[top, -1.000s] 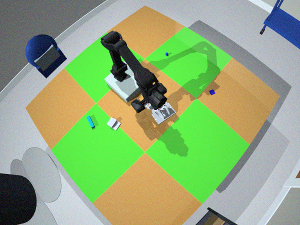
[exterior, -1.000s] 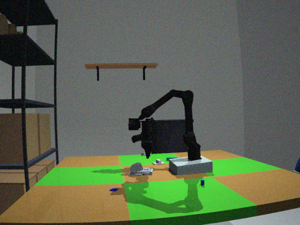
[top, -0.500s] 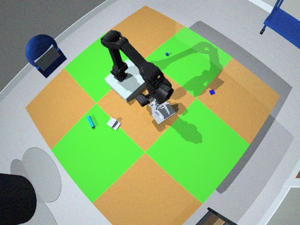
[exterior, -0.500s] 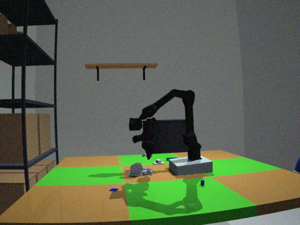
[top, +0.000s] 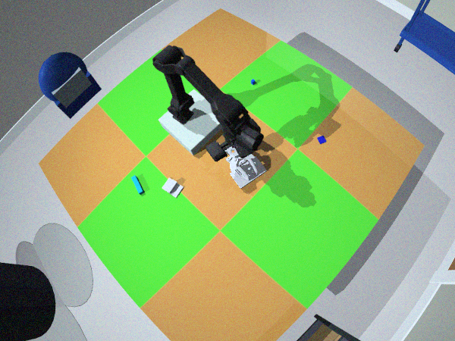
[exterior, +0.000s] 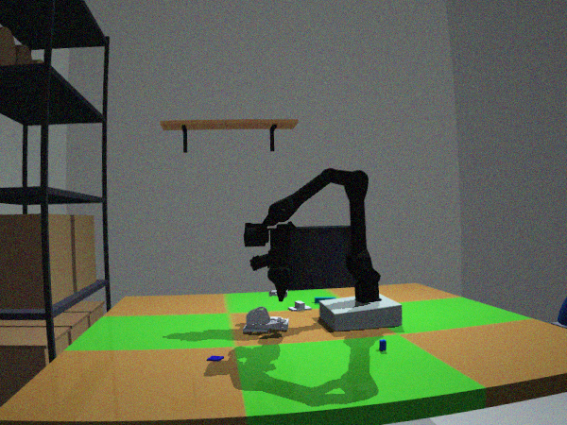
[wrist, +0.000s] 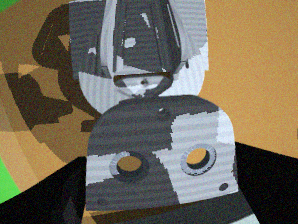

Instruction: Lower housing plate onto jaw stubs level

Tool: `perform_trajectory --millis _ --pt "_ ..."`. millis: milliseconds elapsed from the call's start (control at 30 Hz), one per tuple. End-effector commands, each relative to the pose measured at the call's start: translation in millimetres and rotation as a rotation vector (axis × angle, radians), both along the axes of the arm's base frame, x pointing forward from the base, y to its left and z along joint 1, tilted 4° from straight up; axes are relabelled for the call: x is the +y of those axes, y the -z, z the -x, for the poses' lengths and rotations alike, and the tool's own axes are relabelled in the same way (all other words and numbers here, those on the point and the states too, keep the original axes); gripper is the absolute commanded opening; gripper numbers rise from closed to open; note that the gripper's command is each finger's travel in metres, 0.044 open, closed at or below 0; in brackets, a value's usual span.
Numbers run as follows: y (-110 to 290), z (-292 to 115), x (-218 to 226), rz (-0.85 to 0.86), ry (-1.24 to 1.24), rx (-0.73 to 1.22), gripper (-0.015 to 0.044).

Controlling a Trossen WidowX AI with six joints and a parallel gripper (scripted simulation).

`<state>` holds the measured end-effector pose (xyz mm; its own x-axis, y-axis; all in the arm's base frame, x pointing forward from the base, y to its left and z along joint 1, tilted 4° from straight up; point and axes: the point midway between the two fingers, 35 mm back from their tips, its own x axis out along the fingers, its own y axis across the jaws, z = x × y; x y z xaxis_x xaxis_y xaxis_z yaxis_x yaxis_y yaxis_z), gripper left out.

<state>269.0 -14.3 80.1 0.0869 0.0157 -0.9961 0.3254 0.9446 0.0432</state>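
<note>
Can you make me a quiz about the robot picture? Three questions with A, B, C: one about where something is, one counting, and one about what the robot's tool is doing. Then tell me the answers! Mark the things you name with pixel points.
1. Where is the light-blue bar (top: 137, 185) (exterior: 324, 299)?
A) On a green square
B) On an orange square
C) On the wall shelf

2. How many big round holes does the white plate (wrist: 157, 142) have?
A) One
B) Two
C) Four

3. What is the tool (top: 231, 148) (exterior: 282, 297) (wrist: 158, 157) doing?
A) Hanging wide open with nothing
B) Squeezing the light-blue bar
C) Gripping the white plate

Answers:
1: A, the top view shows green all around it.
2: B, the wrist view shows two, side by side.
3: C, the wrist view shows the plate between the black fingers.
</note>
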Motion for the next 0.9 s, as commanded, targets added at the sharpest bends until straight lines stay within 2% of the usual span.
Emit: perform_trajectory --millis 0,867 --pt "0.0 0.6 -0.6 0.004 0.004 0.002 0.0351" --pt "-0.1 0.3 1.8 0.004 0.004 0.002 0.0351"
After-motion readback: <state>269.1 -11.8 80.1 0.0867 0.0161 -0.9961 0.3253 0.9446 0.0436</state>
